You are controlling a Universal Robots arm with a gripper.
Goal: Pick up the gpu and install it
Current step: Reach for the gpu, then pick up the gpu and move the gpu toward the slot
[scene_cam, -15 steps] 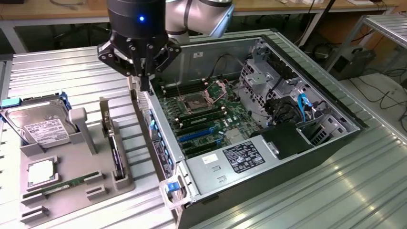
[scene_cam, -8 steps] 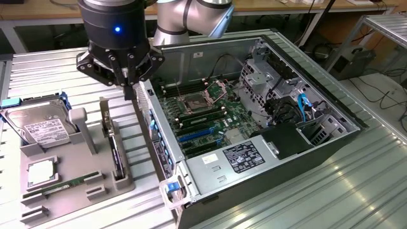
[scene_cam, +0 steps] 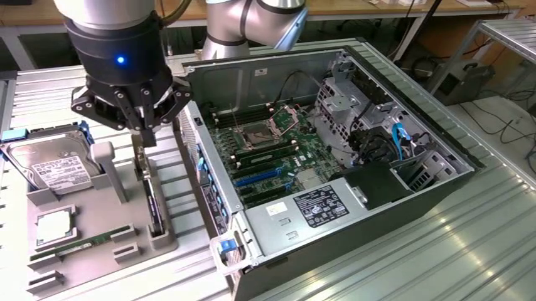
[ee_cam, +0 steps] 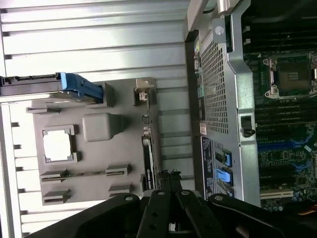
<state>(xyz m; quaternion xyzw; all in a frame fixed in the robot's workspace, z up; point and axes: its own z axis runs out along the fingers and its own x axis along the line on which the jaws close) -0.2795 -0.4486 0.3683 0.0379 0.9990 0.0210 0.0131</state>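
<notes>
Fingers [scene_cam: 147,137] closed, hovering above gpu [scene_cam: 152,204] standing edgewise in grey holder [scene_cam: 117,216]

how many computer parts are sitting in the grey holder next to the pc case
4: the hard drive farthest back, the gpu on edge beside the pc case, the cpu chip and the memory stick nearer the camera. The gripper may hide more.

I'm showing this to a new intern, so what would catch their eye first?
The open computer case with its green motherboard dominates the exterior view's middle and right. At that view's left, the black gripper, shut, hangs over the graphics card standing on edge in a gray tray, which also holds a hard drive.
</notes>
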